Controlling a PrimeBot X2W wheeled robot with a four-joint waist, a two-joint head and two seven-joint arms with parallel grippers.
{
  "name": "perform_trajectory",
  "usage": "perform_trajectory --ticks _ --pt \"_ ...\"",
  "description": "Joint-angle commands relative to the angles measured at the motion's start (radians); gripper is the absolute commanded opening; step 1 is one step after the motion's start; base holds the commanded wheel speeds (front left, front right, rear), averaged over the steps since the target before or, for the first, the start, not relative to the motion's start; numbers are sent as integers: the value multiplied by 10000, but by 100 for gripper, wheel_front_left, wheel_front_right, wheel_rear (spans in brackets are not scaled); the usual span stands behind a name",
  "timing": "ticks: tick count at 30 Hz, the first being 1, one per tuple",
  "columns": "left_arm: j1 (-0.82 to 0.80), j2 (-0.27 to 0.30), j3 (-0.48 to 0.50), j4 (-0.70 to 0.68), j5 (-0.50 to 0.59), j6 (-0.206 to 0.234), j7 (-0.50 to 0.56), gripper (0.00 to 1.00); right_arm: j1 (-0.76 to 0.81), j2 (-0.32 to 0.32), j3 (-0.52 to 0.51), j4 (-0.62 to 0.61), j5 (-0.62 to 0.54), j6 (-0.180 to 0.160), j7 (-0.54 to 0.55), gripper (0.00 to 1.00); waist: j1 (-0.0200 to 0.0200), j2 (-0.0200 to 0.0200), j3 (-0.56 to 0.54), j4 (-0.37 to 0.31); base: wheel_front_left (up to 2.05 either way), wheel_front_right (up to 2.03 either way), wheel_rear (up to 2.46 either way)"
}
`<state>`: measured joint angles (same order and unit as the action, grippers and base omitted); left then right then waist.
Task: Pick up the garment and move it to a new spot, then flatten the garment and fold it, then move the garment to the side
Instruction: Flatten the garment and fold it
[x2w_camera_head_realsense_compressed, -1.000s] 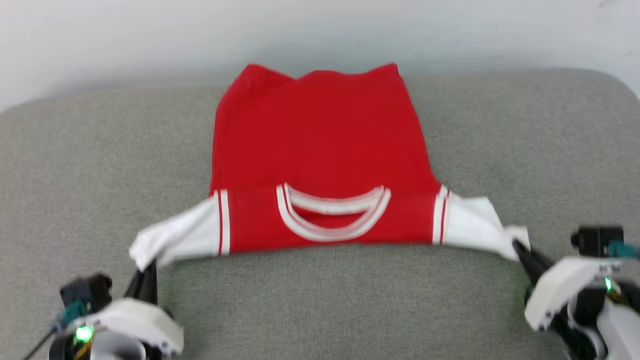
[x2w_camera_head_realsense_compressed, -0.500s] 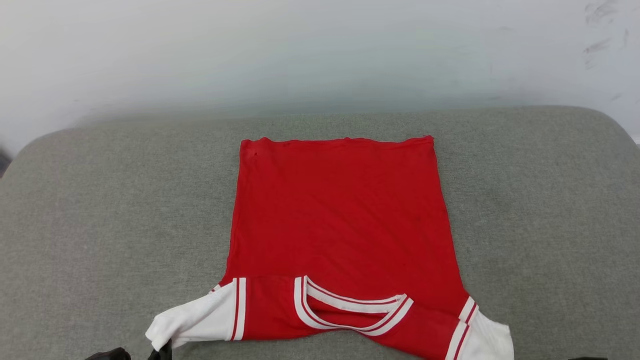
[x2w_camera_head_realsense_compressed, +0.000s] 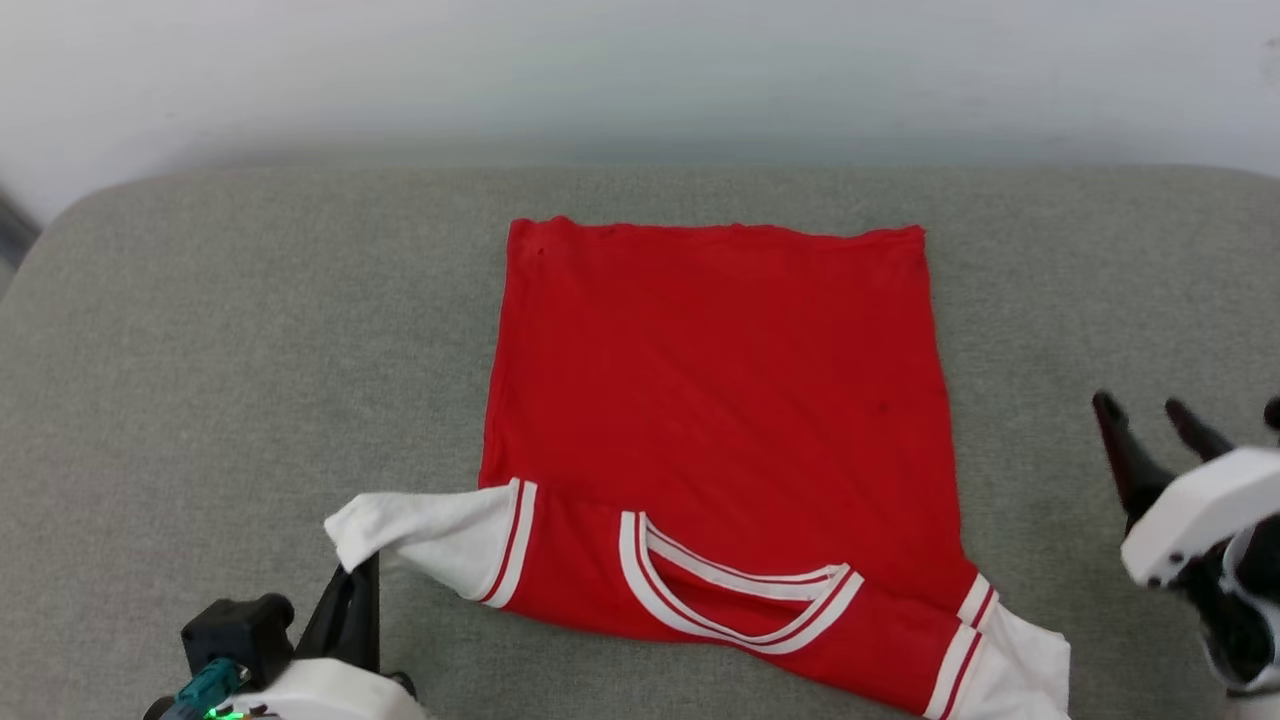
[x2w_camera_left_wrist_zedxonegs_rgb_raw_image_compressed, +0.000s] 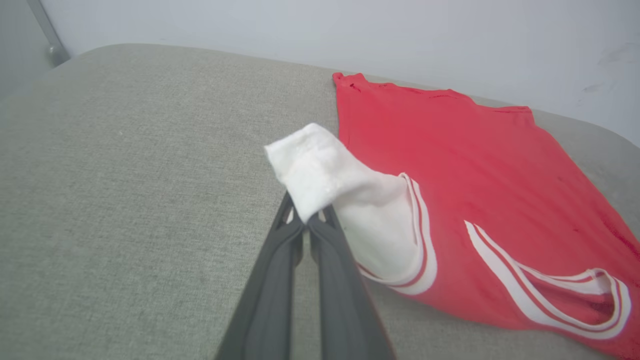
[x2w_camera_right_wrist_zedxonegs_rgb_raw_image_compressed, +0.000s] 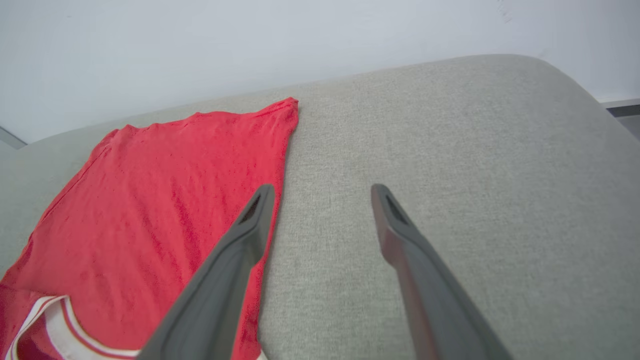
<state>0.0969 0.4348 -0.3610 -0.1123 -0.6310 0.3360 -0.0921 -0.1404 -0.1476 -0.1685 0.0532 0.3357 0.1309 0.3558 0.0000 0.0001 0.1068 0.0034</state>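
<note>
**Left.** The left gripper (x2w_camera_head_realsense_compressed: 352, 572) is sitting at the lower left of the head view, with the bottom edge cutting off its body. From above, its fingertips are slipping under cloth, so the pinch is hard to read there. The left wrist view is making it plain. The two dark fingers (x2w_camera_left_wrist_zedxonegs_rgb_raw_image_compressed: 280, 260) are pressed together, clamping the outer end of the white left-hand sleeve (x2w_camera_left_wrist_zedxonegs_rgb_raw_image_compressed: 320, 165). The sleeve is being held up in a small peak off the grey cushion (x2w_camera_head_realsense_compressed: 200, 350).

**Middle.** The garment (x2w_camera_head_realsense_compressed: 720, 400) is lying spread on the cushion with a plain red side facing up. Its hem is pointing toward the pale wall (x2w_camera_head_realsense_compressed: 600, 70) and its striped neckline (x2w_camera_head_realsense_compressed: 740, 605) toward the robot. Whatever is on the underside is hidden. In the head view the shoulder line is running slanted, dropping toward the right.

**Right.** The right-hand sleeve (x2w_camera_head_realsense_compressed: 1035, 660) is running out of the head view at the bottom edge, so part of it is cut off. The right gripper (x2w_camera_head_realsense_compressed: 1143, 410) is hovering at the right edge, with the frame clipping its housing. Its fingers are standing wide apart and gripping nothing, beside the garment's right side and apart from it, over bare cushion. In the right wrist view one of its fingers is overlapping the garment's red side edge. Whether it is touching the cloth cannot be told.
</note>
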Motion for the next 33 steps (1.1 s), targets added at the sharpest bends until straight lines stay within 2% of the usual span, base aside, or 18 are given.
perform_trajectory --ticks 1,4,10,14,18,24,30,31,32,33 --pt "-400 -60 -92 -210 166 25 -43 0 -1004 -243 -27 542 165 -3 184 100 0 -1 769 549 0 0 0" --pt "-743 -157 -215 -401 338 -16 -115 0 -2164 -585 -102 1271 360 -3 494 100 0 -1 1205 836 0 0 0" --pt "-1656 -482 -517 -745 667 -233 -429 0 -5174 -1556 181 3402 559 -3 2274 100 0 -1 2343 1631 0 0 0" --pt "-2188 -629 -690 -886 794 -414 -595 0 -6805 -1941 249 4457 424 -3 3620 100 0 -1 3080 2148 0 0 0" --pt "-2626 -870 -870 -880 891 -580 -782 0 -8017 -2093 62 5240 139 -3 4414 100 0 -1 3662 2572 0 0 0" --pt "-3055 -1140 -1038 -594 882 -812 -998 0 -8859 -2066 -202 6219 -439 -3 4981 100 0 -1 4221 2935 0 0 0" --pt "-3217 -1270 -1123 -315 817 -959 -1143 0 -8479 -1647 -724 7622 -971 -5 6205 100 0 -1 4189 3004 0 0 0" --pt "-3237 -1276 -1135 -269 815 -977 -1155 0 -8418 -1591 -801 7737 -1065 -6 6357 40 0 -1 4139 3000 0 0 0" --pt "-3250 -1278 -1134 -224 807 -981 -1168 0 -8416 -1554 -865 7782 -1138 -6 6434 10 0 -1 4090 2987 0 0 0" --pt "-3259 -1280 -1134 -176 798 -993 -1171 0 -8461 -1546 -929 7781 -1188 -6 6480 0 0 -1 4036 2973 0 0 0"
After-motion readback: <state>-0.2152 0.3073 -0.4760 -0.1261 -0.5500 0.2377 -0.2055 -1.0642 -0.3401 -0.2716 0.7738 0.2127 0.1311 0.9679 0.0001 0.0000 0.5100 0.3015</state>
